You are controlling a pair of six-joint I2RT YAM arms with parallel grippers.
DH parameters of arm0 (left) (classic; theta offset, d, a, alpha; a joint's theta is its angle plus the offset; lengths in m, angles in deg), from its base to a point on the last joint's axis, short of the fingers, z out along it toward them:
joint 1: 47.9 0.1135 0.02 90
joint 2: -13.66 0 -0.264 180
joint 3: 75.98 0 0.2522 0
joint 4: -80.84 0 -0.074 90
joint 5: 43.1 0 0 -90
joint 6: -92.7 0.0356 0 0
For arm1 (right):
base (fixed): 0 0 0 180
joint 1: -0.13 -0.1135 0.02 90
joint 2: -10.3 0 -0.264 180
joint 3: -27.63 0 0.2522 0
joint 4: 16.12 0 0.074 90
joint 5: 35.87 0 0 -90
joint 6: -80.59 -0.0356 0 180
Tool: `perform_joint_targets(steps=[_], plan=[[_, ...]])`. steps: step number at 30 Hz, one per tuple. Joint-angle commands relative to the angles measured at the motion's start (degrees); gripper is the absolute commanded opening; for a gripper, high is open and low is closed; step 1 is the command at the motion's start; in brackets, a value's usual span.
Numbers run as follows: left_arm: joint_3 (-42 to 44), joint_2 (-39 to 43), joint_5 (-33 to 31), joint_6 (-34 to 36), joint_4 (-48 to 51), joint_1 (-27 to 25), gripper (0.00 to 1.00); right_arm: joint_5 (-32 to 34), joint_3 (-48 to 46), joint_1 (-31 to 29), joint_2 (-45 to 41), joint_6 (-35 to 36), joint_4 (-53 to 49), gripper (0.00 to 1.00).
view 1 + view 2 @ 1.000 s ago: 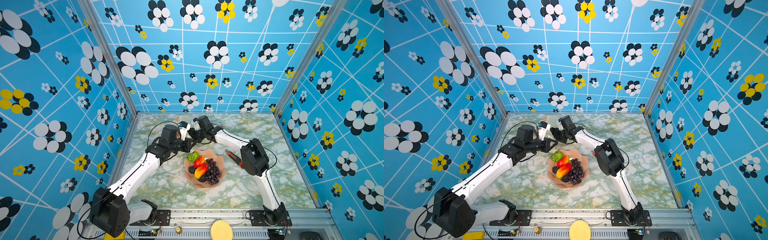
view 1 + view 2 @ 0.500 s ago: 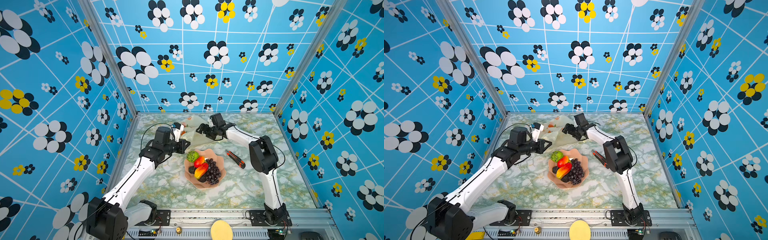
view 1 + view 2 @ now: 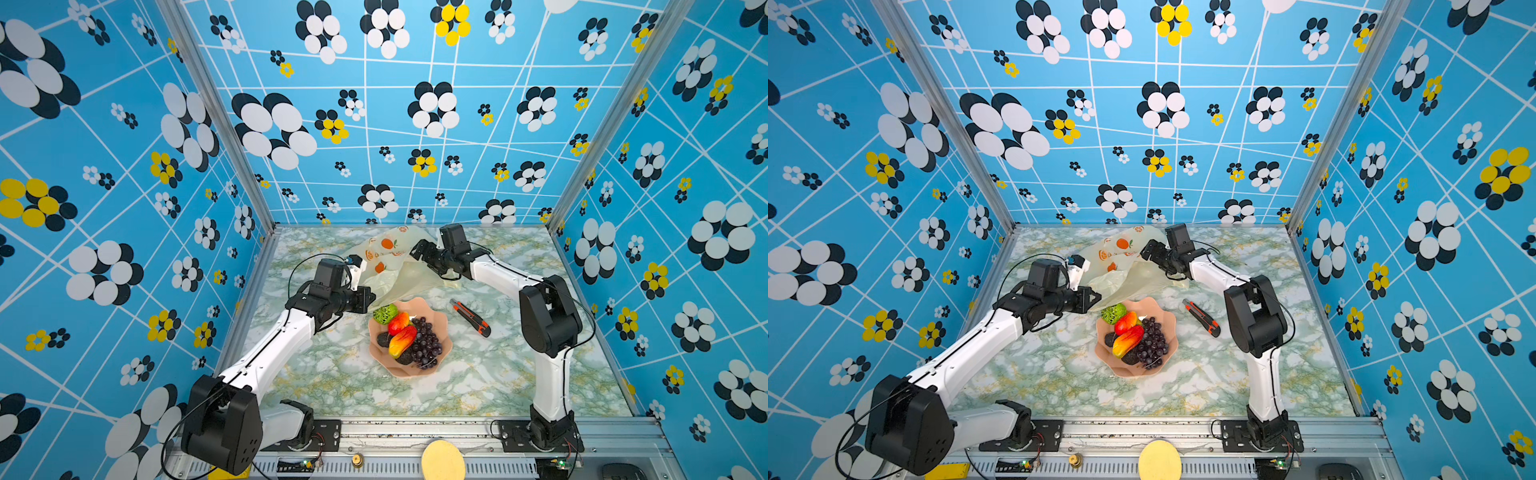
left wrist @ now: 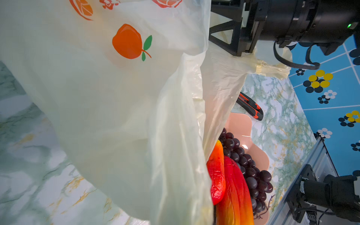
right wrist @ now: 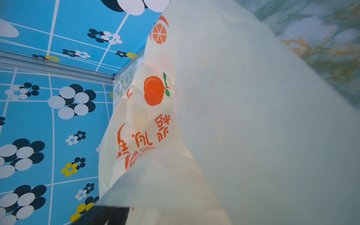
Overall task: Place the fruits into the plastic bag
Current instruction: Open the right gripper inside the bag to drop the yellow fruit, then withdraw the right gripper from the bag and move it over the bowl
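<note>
- left tool: jaws closed, pinching the lower near edge of the plastic bag, just behind the dish. Its own fingers don't show in the left wrist view, since bag film fills most of it.
- right tool: jaws spread wide at the bag's far right edge. In the left wrist view its black fingers stand well apart with film right beside them. Can't tell whether the film is hooked on them.
- plastic bag: held up off the counter between the two tools, at the back centre in both top views. Orange fruit prints are on the raised left part, and the plain cream part sags down to the counter behind the dish. A taped handle loop hangs just past the right tool.
- right wrist view: close, blurred bag film with red text and orange prints.
- fruits: piled in the pink dish mid-counter, with the bag's lower edge just touching its rear rim. There are a bumpy green ball, strawberry, mango, grapes and two black ovals.
- utility knife: flat on the counter, near the dish's right side, not touching it.
</note>
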Motion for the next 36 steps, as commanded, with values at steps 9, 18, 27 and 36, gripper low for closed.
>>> perform_joint_targets(steps=[9,18,27,36], plan=[[-1.59,-1.38,-3.6,-3.6,-2.88,-0.04,0.0,-11.87,-2.06,0.15,-2.75,-2.76,6.03,0.95],[-1.36,-2.61,-1.27,-6.02,-6.07,-0.94,0.0,-16.5,-4.53,0.08,-7.12,-1.1,7.82,0.98],[-1.41,-3.08,-1.7,-6.54,-6.64,-1.78,0.0,-17.99,-7.95,0.0,-14.27,3.86,8.52,0.99],[-1.98,-2.97,-1.8,-6.75,-6.31,-2.08,0.0,-6.55,-11.17,-1.47,-27.14,25.89,-5.16,0.99]])
